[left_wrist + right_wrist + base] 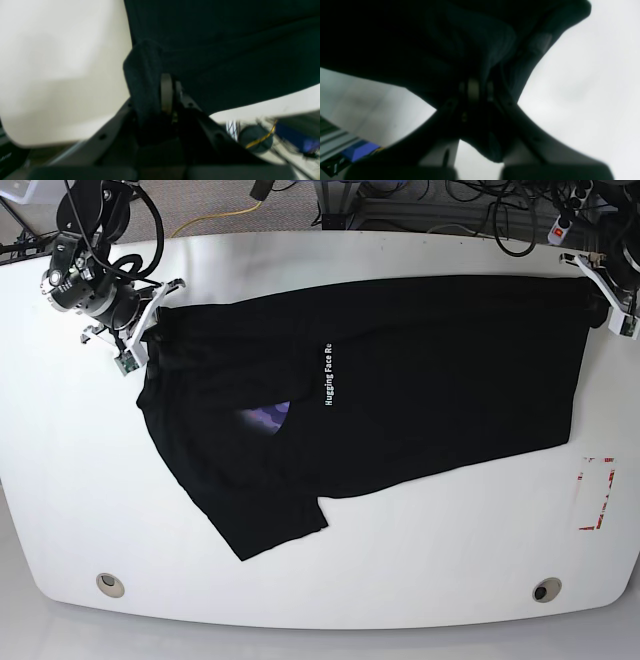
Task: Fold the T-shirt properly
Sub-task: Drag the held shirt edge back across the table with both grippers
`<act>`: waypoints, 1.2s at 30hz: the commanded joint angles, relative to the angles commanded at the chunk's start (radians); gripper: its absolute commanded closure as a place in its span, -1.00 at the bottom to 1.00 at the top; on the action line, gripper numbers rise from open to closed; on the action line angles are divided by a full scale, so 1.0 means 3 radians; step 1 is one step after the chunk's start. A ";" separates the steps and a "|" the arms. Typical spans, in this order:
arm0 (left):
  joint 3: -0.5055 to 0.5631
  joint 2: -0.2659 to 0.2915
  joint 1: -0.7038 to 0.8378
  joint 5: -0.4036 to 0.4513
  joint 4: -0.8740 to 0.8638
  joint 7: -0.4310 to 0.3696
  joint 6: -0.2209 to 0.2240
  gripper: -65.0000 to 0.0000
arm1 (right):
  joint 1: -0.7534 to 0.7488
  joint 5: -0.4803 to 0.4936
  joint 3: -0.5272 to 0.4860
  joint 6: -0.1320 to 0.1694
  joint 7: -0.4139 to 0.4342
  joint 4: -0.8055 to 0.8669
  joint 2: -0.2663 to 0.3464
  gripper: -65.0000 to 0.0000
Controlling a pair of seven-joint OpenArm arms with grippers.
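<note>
Fabric filled much of both wrist views. In the left wrist view, the left gripper (168, 93) had its jaws closed on a bunched fold of the black T-shirt (225, 55), with the white table (62, 62) pale and blurred beside it. In the right wrist view, the right gripper (473, 91) likewise had its jaws pinched shut on dark cloth, which draped over and below it.

From the base view, near to far: two round grommets (111, 584) sat in the near edge of the table (420, 580), and a red-and-white marker (598, 492) lay at the right. The T-shirt (440, 380) lay spread across the middle of the table, partly folded, one sleeve (270, 520) pointing toward the near edge. A strip of white text (327, 374) and a patch of purple graphic (265, 418) showed near its centre. The right gripper (148, 330) held the shirt's far left corner; the left gripper (598, 290) held its far right corner. Cables (480, 210) lay beyond the table's far edge.
</note>
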 joint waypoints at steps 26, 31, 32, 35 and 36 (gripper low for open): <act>-0.0020 0.0174 -0.0107 0.0900 -0.0046 -0.0005 0.0000 0.99 | -0.0297 0.0000 0.0005 0.0000 -0.0010 -0.0015 -0.0123 0.99; -0.0020 0.0174 -0.0107 0.0900 -0.0046 -0.0005 0.0000 0.99 | -0.0322 0.0000 0.0061 0.0000 -0.0015 0.0005 -0.0225 0.66; -0.0015 0.0174 -0.0107 0.0900 -0.0046 -0.0005 0.0000 0.98 | -0.0343 0.0005 0.0097 0.0000 -0.0020 0.0010 -0.0230 0.56; -0.0015 0.0169 -0.0107 0.0900 -0.0046 0.0000 0.0000 0.96 | -0.0348 0.0005 0.0199 0.0000 -0.0061 0.0107 -0.0286 0.25; -0.0015 0.0169 -0.0107 0.0900 -0.0046 0.0010 0.0000 0.87 | -0.0348 0.0010 0.0261 0.0000 -0.0087 0.0179 -0.0327 0.09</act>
